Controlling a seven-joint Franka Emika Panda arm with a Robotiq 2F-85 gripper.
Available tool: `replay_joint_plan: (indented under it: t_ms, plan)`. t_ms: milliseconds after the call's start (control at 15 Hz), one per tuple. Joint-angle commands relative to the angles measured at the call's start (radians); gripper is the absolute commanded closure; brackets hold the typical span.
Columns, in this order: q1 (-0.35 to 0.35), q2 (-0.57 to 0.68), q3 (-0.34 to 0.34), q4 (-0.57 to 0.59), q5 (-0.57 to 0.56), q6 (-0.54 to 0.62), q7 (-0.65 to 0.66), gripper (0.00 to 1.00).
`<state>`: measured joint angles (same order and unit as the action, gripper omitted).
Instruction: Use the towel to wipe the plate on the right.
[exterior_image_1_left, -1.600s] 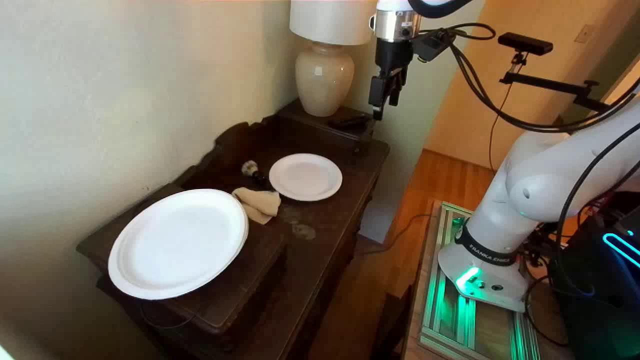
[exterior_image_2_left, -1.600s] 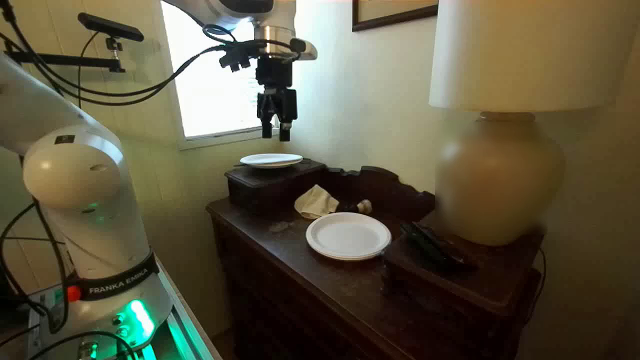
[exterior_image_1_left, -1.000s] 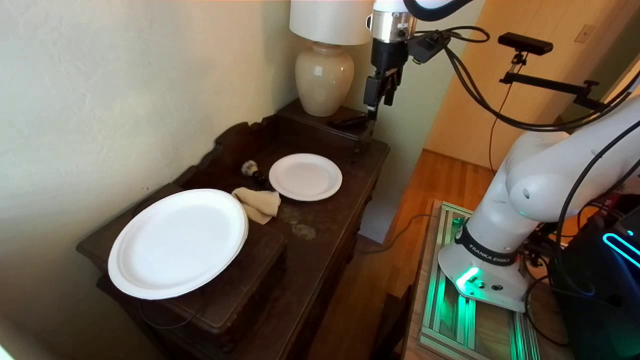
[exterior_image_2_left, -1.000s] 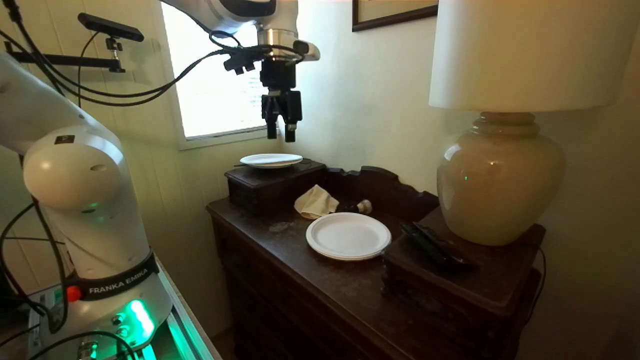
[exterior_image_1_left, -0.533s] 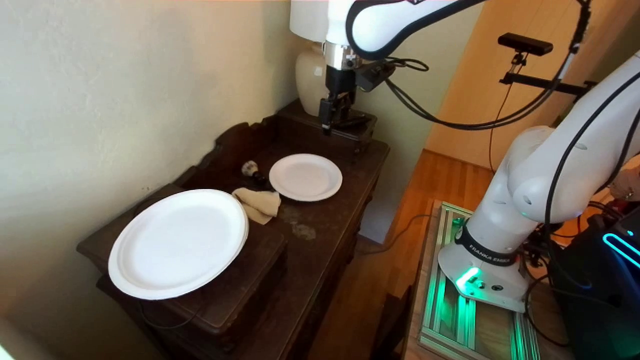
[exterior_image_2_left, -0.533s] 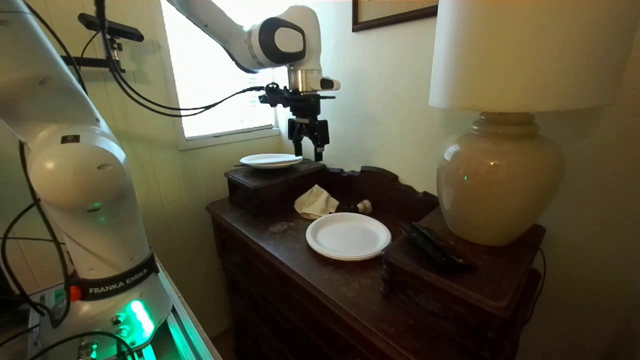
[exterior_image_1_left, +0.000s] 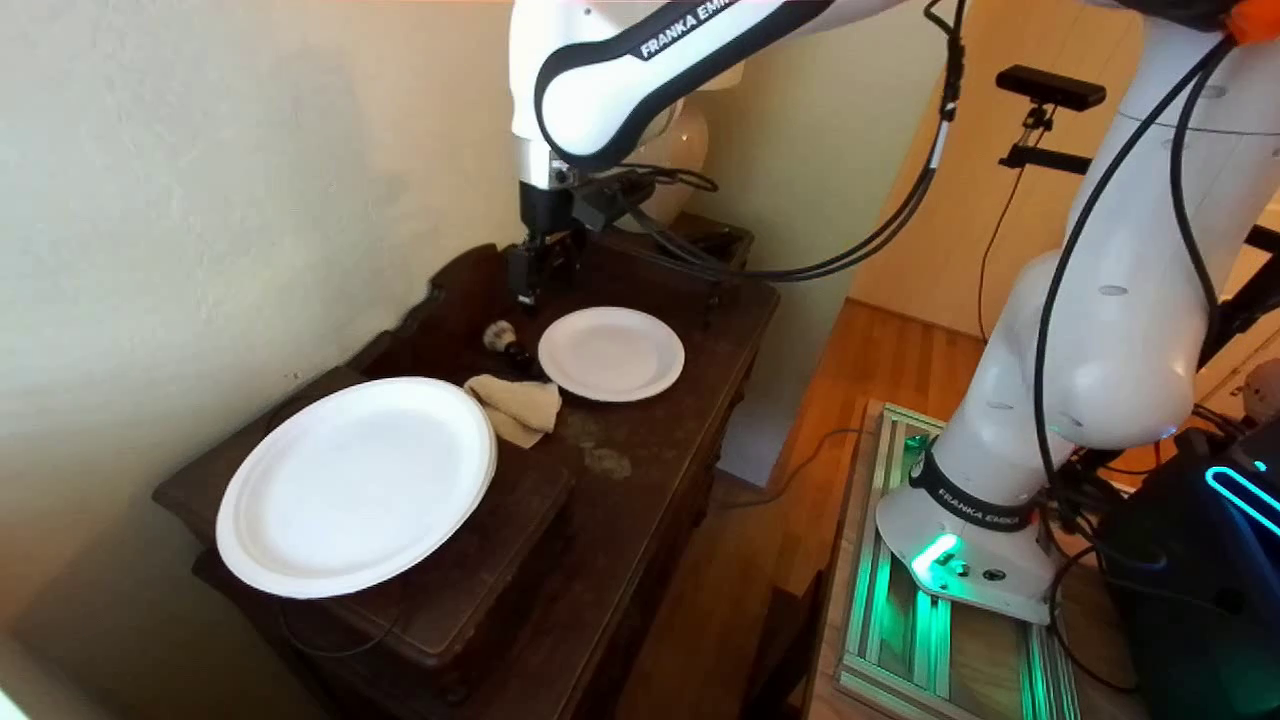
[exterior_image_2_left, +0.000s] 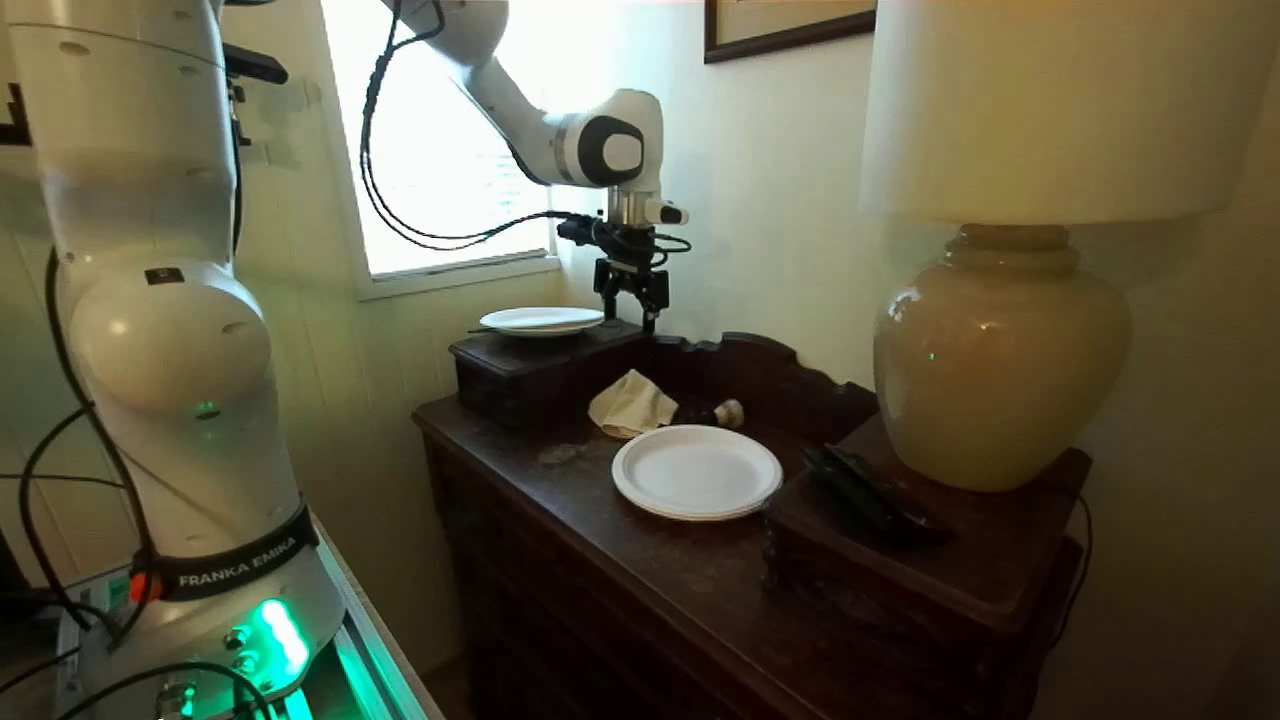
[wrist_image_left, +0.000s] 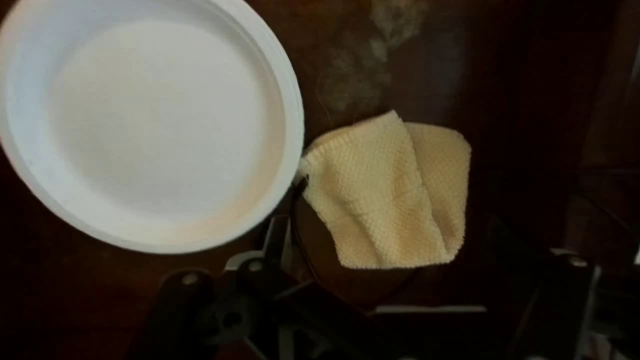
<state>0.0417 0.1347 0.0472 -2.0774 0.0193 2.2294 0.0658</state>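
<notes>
The tan towel lies folded on the dark dresser, in both exterior views (exterior_image_1_left: 515, 405) (exterior_image_2_left: 632, 405) and in the wrist view (wrist_image_left: 380, 195). The right plate, white and round, lies flat beside the towel, in both exterior views (exterior_image_1_left: 611, 354) (exterior_image_2_left: 697, 472); it also shows in the wrist view (wrist_image_left: 160, 120), its rim at the towel's corner. A second white plate sits on the raised box at the other end, in both exterior views (exterior_image_1_left: 356, 488) (exterior_image_2_left: 541, 319). My gripper (exterior_image_2_left: 630, 318) is open and empty, pointing down above the dresser; its fingers straddle the towel's side in the wrist view.
A shaving brush (exterior_image_1_left: 500, 337) lies between the towel and the dresser's backboard (exterior_image_2_left: 760, 350). A lamp (exterior_image_2_left: 1000, 360) and black objects (exterior_image_2_left: 870, 495) stand on the raised box at the far end. The wall is close behind.
My gripper has moved down and across toward the wall, coming over the dresser near the towel. It stays open. The plates, towel and brush have not moved.
</notes>
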Motion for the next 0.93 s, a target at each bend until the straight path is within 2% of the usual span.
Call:
replay_joint_plan:
  t_ms: [0,133,200,600,867]
  plan:
    - [0.024,0.144,0.019,0.118,0.005,0.097,-0.017,0.00]
    - [0.027,0.193,0.033,0.153,0.028,0.101,-0.048,0.00]
    - [0.030,0.136,0.020,0.094,0.005,0.098,-0.012,0.00]
    - [0.033,0.188,0.027,0.141,0.006,0.103,-0.026,0.00]
    - [0.024,0.273,0.034,0.167,0.039,0.179,-0.040,0.00]
